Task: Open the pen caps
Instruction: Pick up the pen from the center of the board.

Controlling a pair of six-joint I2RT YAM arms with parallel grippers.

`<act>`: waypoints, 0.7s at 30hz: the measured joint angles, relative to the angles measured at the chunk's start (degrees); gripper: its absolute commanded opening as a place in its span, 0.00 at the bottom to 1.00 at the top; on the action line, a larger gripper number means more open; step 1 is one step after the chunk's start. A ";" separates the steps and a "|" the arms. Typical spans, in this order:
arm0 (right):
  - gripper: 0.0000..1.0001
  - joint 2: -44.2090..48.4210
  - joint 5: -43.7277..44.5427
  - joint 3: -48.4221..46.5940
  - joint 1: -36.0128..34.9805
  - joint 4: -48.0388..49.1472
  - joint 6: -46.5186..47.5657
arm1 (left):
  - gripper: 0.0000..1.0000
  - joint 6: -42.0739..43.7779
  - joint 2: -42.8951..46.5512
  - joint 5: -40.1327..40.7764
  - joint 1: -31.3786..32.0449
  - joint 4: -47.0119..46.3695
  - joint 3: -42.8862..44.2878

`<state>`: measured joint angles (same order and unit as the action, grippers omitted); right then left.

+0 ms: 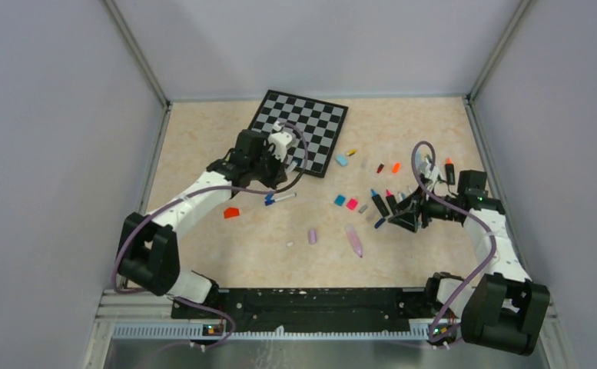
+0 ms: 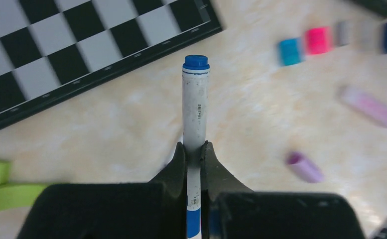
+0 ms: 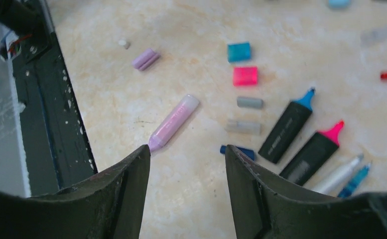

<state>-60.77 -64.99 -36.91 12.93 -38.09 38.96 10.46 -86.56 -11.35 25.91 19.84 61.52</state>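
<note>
left claw [image 2: 195, 148] is clenching a white marker [image 2: 195, 107] across the barrel, low on its length. most of the barrel is sticking out ahead of the fingers, ending in a blue end [image 2: 196, 62]. i am seeing a second blue band under the fingers and cannot tell which end is the cap.

in the top view the marker is lying roughly left-right, just near of the board [image 1: 299, 131], with its free end pointing right toward the other arm.

right claw [image 3: 186, 148] is released, jaws wide, holding nothing, hovering well apart to the right over the scattered pens. a lilac pen [image 3: 174, 122] is lying just ahead of its fingers.

i am judging the next move turns on this: the left claw is needing to bring the marker right, and the right claw to line up with the marker's axis, and pull along it.

small print [image 2: 198, 110] is running along the barrel, too fine to read. no brand is legible anywhere.
</note>
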 measured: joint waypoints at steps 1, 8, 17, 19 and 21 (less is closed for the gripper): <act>0.57 0.00 -2.10 -0.70 0.00 -3.63 5.68 | 0.00 -2.03 1.86 -3.21 0.00 -1.38 -0.96; 0.56 -3.54 -10.12 -6.54 -0.76 -34.88 48.11 | 0.00 -24.04 11.89 -24.57 3.06 -19.10 -14.69; 0.55 -6.32 -14.84 -18.82 -3.58 -45.42 48.61 | 0.00 -45.09 11.50 -28.26 17.38 -47.30 -24.24; 0.57 -6.67 -15.43 -21.35 -4.31 -42.53 38.51 | 0.00 -46.82 10.73 -27.32 19.30 -52.11 -24.24; 0.60 -7.34 -15.93 -23.08 -5.40 -37.22 26.25 | 0.00 -47.98 10.03 -25.79 20.55 -55.71 -24.24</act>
<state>-68.12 -80.93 -59.99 7.53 -75.31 65.21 -37.52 -76.53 -37.15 46.46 -35.88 37.28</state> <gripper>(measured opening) 0.567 0.041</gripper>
